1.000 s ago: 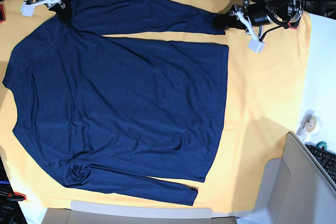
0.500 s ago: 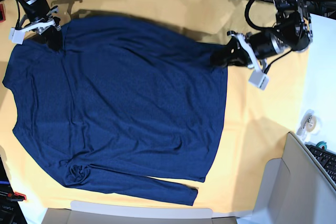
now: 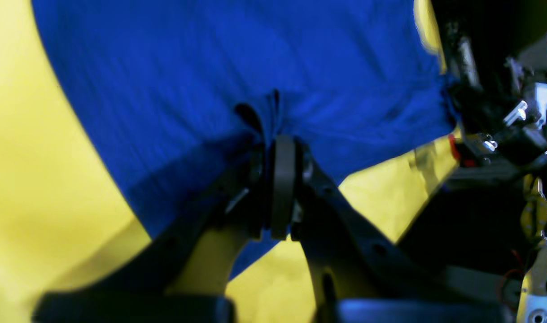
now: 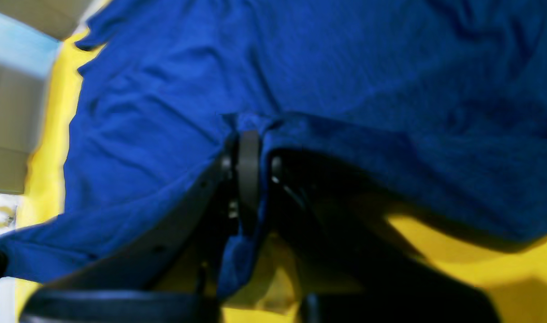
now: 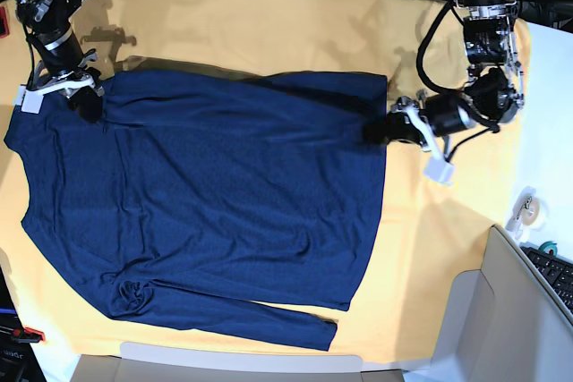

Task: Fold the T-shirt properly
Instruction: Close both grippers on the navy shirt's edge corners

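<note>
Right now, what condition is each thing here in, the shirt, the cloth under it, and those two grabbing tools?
T-shirt: partly folded, upper sleeve laid across the body, lower sleeve out.
Yellow cloth: spread flat under the shirt.
Left tool: shut on the T-shirt's hem side.
Right tool: shut on the T-shirt's shoulder end.

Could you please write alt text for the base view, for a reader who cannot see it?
A dark navy long-sleeved T-shirt lies spread on a yellow-orange cloth, its far sleeve folded across the body. The right claw pinches the shirt at the picture's left, the left claw at its right edge. A tape roll sits on the white surface at the right.
</note>
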`<state>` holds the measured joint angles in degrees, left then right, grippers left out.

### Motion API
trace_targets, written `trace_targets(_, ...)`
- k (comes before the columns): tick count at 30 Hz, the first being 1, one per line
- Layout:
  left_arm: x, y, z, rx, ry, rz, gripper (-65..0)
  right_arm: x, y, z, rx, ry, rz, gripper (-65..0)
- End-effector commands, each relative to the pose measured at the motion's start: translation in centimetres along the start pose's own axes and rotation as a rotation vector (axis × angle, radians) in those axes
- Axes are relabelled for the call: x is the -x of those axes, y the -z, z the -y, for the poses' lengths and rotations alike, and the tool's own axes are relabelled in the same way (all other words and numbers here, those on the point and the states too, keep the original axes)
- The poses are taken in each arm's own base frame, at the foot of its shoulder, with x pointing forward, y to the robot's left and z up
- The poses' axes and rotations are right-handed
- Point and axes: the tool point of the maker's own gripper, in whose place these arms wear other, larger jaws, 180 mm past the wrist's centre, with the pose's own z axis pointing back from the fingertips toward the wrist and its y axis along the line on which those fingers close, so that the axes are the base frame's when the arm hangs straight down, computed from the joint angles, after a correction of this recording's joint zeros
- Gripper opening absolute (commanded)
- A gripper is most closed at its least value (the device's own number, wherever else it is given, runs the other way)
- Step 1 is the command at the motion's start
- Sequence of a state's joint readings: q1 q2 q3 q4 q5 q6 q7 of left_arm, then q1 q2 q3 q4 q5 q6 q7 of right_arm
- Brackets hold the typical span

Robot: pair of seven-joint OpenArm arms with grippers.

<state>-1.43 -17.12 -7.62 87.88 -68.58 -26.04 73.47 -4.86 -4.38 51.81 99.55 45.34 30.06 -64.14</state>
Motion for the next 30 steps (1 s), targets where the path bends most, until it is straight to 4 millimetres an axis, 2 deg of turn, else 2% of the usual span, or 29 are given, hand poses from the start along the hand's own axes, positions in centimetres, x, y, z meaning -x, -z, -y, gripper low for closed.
trace_targets(1, -1.1, -0.3, 0.2, 0.017, 0.008, 0.025, -65.0, -0.7, 0.1, 0.0, -0.004, -0.001, 0.024, -65.0)
trace_targets(6, 0.1, -0.2, -0.5, 0.009, -0.024, 0.004, -64.5, 0.7, 0.7, 0.8, 0.003, 0.03, -0.017, -65.0)
trace_targets(8, 1.0, -0.3, -0.8, 0.003, -0.04, -0.008, -61.3, 0.9, 0.7, 0.9, 0.004, 0.029, -0.028, -65.0)
trace_targets(11, 1.2, -0.7, -1.2, -0.012, -0.036, -0.023, -51.8, 1.3, 0.4, 1.2, 0.013, 0.029, -0.038, -63.2)
trace_targets(14, 1.2, -1.0, -1.4, -0.02, -0.03, -0.027, -46.5, 1.7, 0.2, 1.5, 0.02, 0.03, -0.05, -53.7)
trace_targets(19, 1.0, -1.9, -2.1, -0.046, -0.018, -0.038, -46.8, 2.5, -0.6, 2.1, 0.038, 0.03, -0.069, -32.5)
trace_targets(21, 1.2, -2.3, -2.4, -0.056, -0.018, -0.047, -46.8, 2.3, -1.4, 2.7, 0.059, 0.009, -0.069, -27.2)
trace_targets(23, 1.9, -2.5, -2.7, -0.064, -0.027, -0.059, -46.8, 1.8, -2.6, 3.2, 0.086, -0.03, -0.065, -25.1)
trace_targets(30, 3.2, -2.7, -2.8, -0.07, -0.04, -0.075, -46.8, -1.9, -8.3, 6.2, 0.159, 0.046, 0.123, -25.1)
